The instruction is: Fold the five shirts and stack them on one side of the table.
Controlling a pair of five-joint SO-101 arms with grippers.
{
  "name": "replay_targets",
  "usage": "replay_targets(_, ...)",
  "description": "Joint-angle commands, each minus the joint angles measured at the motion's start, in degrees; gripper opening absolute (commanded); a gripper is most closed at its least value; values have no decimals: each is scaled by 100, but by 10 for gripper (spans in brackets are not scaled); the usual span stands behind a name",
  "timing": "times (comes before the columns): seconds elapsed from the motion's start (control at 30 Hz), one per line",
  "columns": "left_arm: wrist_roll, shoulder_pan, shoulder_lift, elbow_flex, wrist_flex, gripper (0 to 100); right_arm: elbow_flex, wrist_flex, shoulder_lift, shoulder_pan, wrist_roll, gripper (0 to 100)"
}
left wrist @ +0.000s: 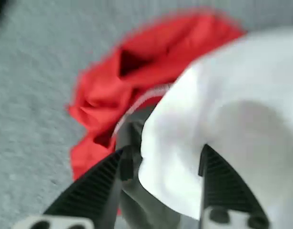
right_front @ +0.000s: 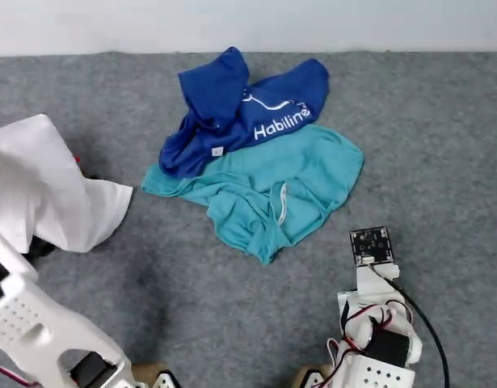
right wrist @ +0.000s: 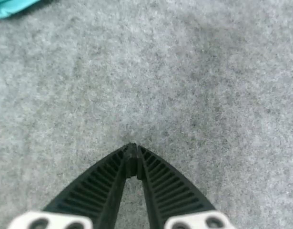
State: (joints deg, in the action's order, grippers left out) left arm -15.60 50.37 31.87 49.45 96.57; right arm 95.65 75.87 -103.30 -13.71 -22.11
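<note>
A white shirt [right_front: 46, 190] lies bunched at the table's left, and my left gripper [left wrist: 164, 152] is part open over the white shirt [left wrist: 222, 109]. Under it lies a crumpled red shirt [left wrist: 151, 71]; a sliver of the red shirt [right_front: 77, 159] peeks out beside the white cloth. A dark blue shirt [right_front: 240, 105] lies crumpled at the back centre, overlapping a teal shirt [right_front: 268, 190] spread in the middle. My right gripper [right wrist: 132, 153] is shut with nothing in it, low over bare grey carpet; a teal corner [right wrist: 13, 5] shows beyond it.
Grey carpet [right_front: 426, 145] covers the whole table. The right arm [right_front: 373, 323] sits at the front right, the left arm [right_front: 38, 323] at the front left. Open carpet stretches along the right side and the front middle.
</note>
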Motion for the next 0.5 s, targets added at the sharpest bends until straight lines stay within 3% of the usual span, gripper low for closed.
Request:
replay_targets(0.0, -668, 88, 396, 84, 440, 232, 79, -84, -57, 31, 53, 9)
replay_targets(0.2, -659, 141, -105, 163, 413, 232, 79, -84, -57, 31, 53, 9)
replay_targets(0.47, -633, -615, -1881, 163, 404, 232, 79, -84, -57, 31, 53, 9)
